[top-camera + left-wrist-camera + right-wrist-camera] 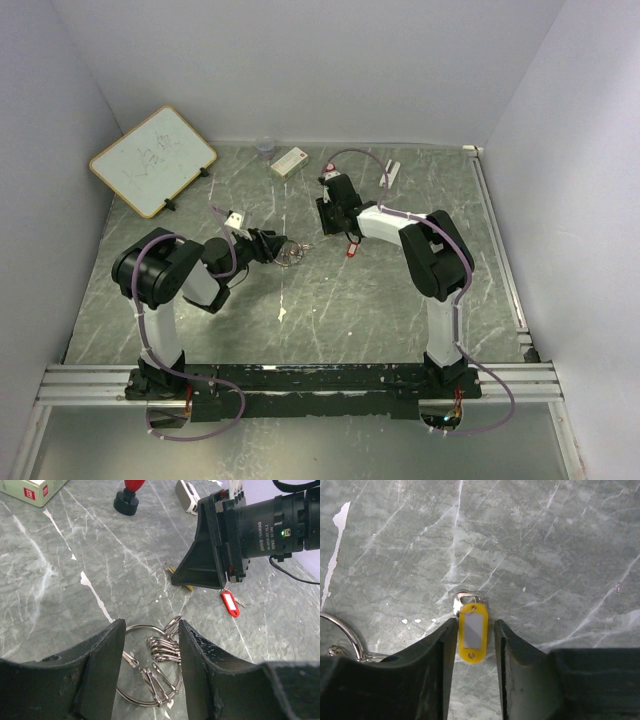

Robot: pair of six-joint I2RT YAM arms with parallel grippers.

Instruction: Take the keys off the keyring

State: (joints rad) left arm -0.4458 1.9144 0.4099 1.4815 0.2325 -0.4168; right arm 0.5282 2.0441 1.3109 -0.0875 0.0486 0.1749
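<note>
Yellow key (472, 632) between right fingers (420, 672) (parted).

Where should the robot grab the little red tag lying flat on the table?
Pinch the red tag across its two long plastic edges, coming straight down from above. It lies flat on the table, so nothing can slide under it, and its narrow width looks easy to squeeze. The space around it is open, so coming from the top should not bump anything.
</note>
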